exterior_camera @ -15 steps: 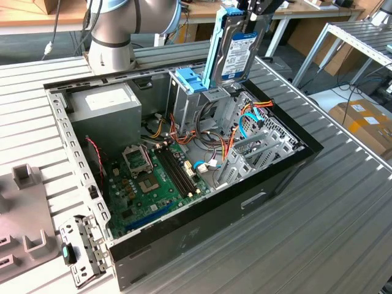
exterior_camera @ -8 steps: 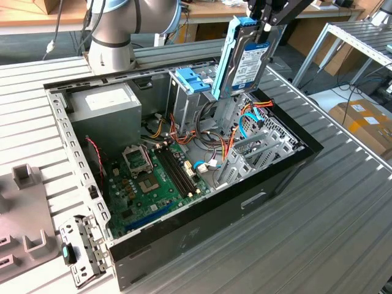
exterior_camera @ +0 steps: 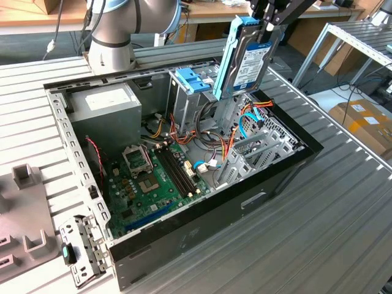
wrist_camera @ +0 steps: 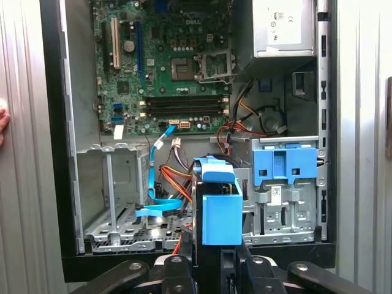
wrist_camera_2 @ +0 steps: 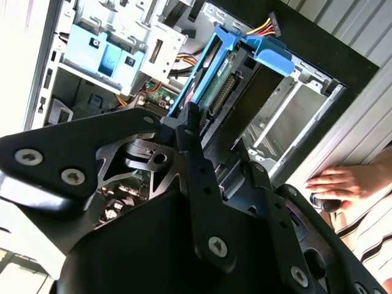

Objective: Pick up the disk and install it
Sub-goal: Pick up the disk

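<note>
Exterior view: the disk (exterior_camera: 250, 64) was clamped upright by the gripper (exterior_camera: 268, 26) over the open case (exterior_camera: 184, 236); installation was judged unfinished, with bay alignment needed.

Bright, probably daylight; blown-out glare in the second wrist view.

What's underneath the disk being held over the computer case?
Below the disk, held by the gripper, lie orange and blue cables and a metal bay. In the first wrist view the disk hides the spot straight beneath it.
</note>
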